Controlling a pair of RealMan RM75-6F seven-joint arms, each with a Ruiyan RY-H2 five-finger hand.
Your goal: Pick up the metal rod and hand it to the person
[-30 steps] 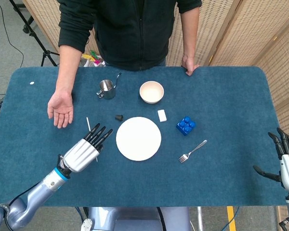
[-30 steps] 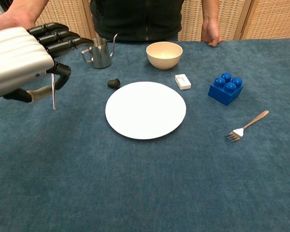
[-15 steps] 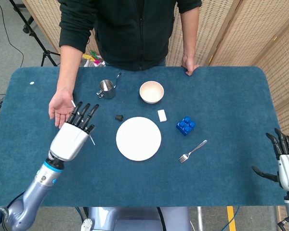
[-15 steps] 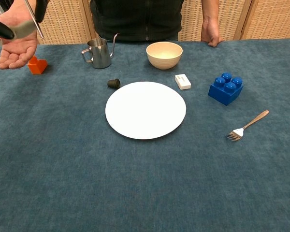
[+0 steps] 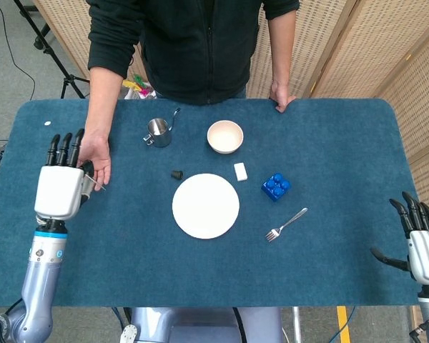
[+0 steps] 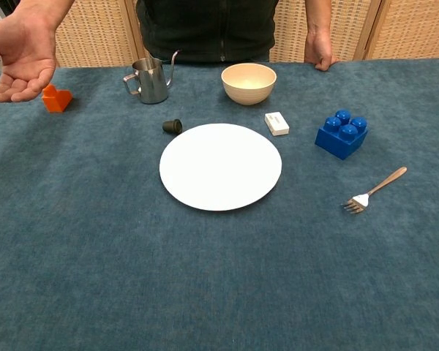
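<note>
left hand (image 5: 59, 187): at frame left beside person's palm (image 5: 94, 153), holds thin metal rod (image 5: 97, 185) | right hand (image 5: 422, 246): lower right, fingers spread, holding nothing

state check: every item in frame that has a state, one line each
left hand: raised beside the person's palm, fingers extended, pinching the rod
metal rod: only a short end shows, at the person's fingers
person's hand: palm up, open, above the table
right hand: idle at the table edge, fingers spread, empty
bowl: upright, empty
metal pitcher: upright
plate: flat, bare
fork: lying flat
</note>
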